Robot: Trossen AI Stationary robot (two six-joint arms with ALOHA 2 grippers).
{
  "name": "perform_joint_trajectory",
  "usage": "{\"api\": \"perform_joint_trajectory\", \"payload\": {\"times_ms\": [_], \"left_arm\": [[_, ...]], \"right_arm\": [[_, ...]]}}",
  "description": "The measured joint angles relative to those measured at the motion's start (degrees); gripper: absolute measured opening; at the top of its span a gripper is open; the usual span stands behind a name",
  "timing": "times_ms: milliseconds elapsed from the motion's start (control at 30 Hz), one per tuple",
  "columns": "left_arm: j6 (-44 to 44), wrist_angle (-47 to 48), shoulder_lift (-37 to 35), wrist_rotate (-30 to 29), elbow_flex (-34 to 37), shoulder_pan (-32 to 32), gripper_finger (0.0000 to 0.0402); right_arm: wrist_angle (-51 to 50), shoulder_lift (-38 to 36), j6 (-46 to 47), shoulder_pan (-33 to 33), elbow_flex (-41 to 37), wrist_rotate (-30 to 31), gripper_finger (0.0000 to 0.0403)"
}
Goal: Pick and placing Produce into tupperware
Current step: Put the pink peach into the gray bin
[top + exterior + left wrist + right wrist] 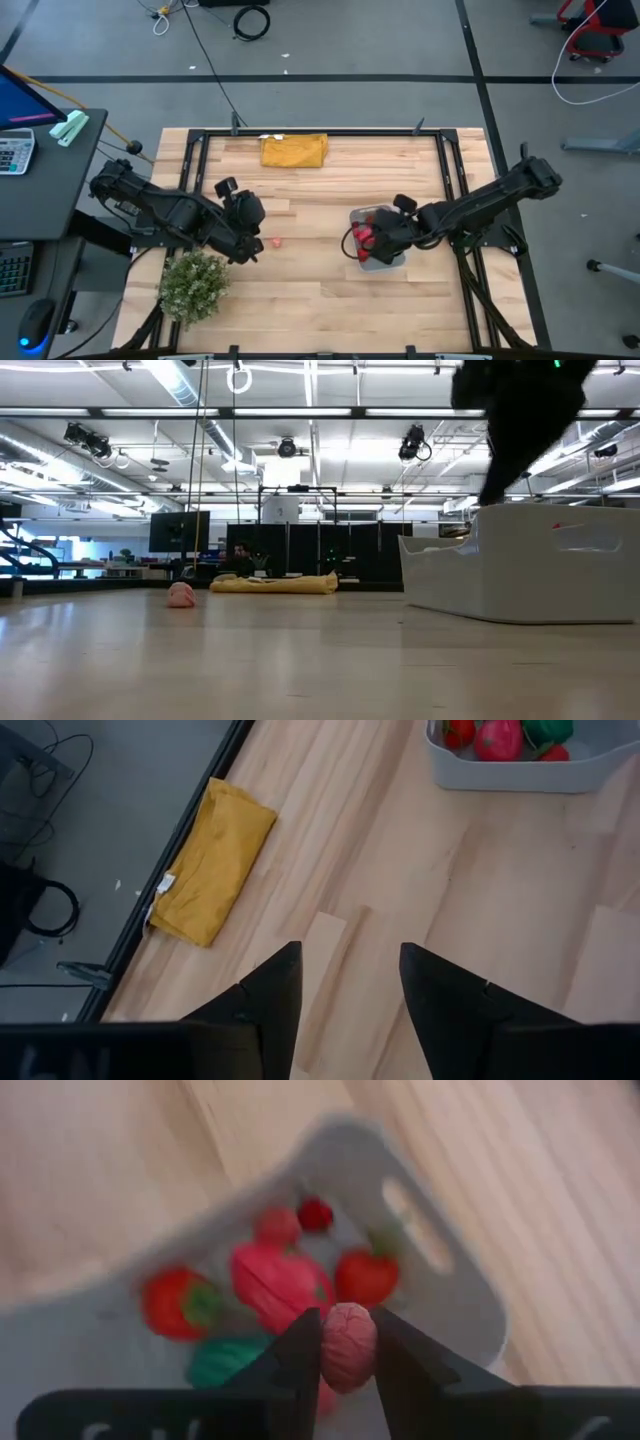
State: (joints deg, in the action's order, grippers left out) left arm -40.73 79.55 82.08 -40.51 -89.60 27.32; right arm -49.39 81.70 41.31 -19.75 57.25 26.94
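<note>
Right gripper (347, 1348) pinches 1 pink ridged produce piece (348, 1342) above the tupperware (455, 1280) | left gripper (350, 985) waits, fingers apart | you release low, centred, clear of the rim.

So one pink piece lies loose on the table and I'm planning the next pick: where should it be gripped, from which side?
Probably across the middle of the pink piece, straight from above: it is small, roundish and sits alone on the bare table. The open left end effector is nearest.
</note>
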Motion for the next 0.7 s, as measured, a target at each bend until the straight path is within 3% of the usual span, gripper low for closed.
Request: {"api": "perform_joint_trajectory", "payload": {"times_ms": [167, 367, 700], "left_arm": [[-0.7, 0.0, 0.0, 0.0, 0.0, 0.9, 0.0178], [-0.8, 0.0, 0.0, 0.0, 0.0, 0.9, 0.0174], [-3.6, 0.0, 0.0, 0.0, 0.0, 0.8, 0.0176]], "right_arm": [[0.3, 1.4, 4.0, -0.1, -4.1, -3.5, 0.0101], [1.5, 2.0, 2.3, -0.1, -4.4, -4.0, 0.0117], [4.4, 1.9, 0.5, 2.8, -4.4, -1.7, 0.0186]]}}
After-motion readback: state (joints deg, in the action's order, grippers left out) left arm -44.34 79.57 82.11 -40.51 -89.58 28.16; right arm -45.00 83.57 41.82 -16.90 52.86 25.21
